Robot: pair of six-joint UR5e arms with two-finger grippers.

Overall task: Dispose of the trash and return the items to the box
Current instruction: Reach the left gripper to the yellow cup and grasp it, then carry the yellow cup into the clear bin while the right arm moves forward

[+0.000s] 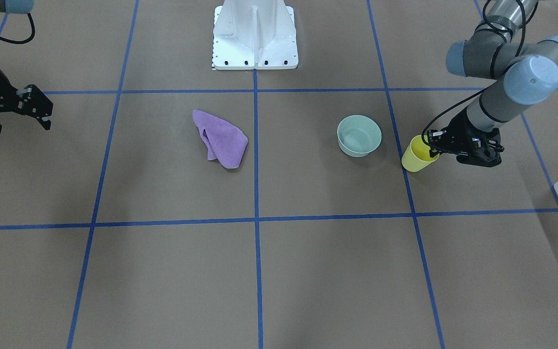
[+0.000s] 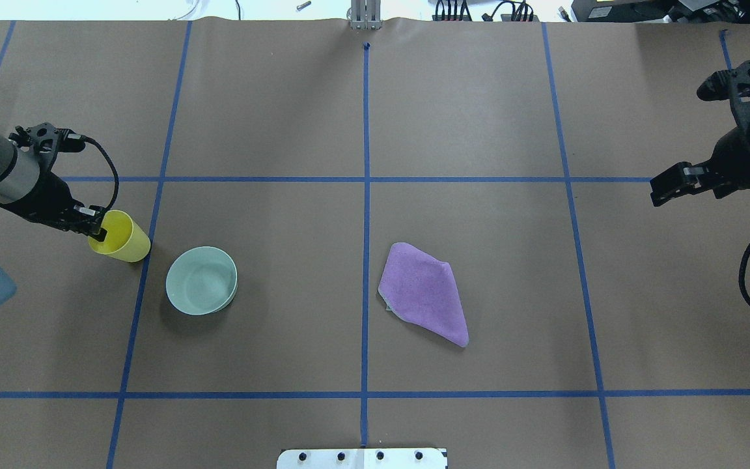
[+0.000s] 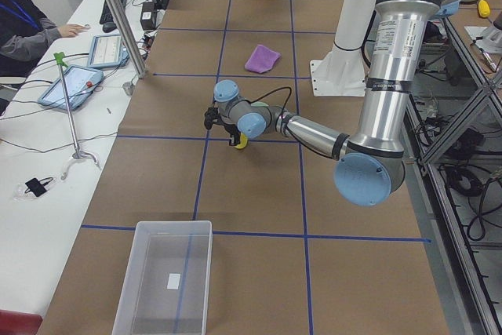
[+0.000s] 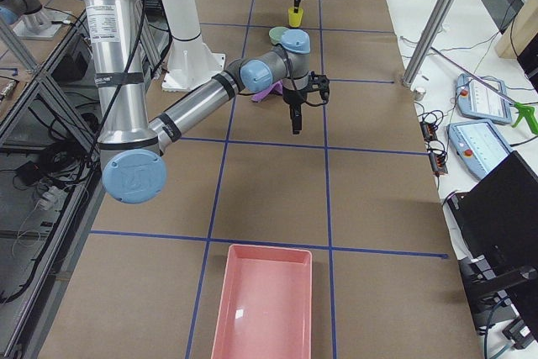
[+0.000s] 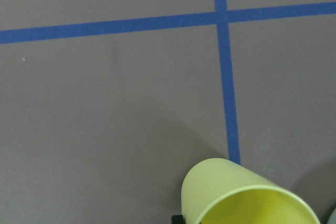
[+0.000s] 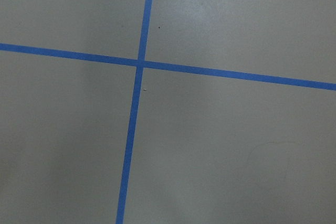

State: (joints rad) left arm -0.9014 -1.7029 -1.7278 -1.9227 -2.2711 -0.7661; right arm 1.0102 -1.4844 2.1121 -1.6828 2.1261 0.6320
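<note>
- Just beside the mint-green bowl [image 2: 200, 280], on the side toward the robot's left, stands a yellow cup [image 2: 124, 242] with its mouth up, near the bowl but not touching it.
- The left claw [image 2: 96, 228] is clamped on the cup's rim at the side turned away from the bowl, with one finger inside the mouth and the other outside the wall.
- Whether the cup's base rests on the bench [image 2: 271, 117] or hangs just clear of it cannot be told.
- The bowl sits upright with nothing in it.
- Well apart from the bowl, on its other side and past a blue tape line [image 2: 366, 195], a purple cloth [image 2: 424, 293] lies crumpled flat on the bench.
- Farther from the bowl than the cloth, the right claw [image 1: 20, 127] hangs above the bench with its jaws apart and nothing between them.
- Beyond the cup as seen from the bowl, a clear plastic box [image 3: 165, 276] stands at the bench's end; its inside looks bare apart from a small white label.
- At the bench's opposite end, far from the bowl, a pink tray [image 4: 265, 304] lies with nothing in it.
</note>
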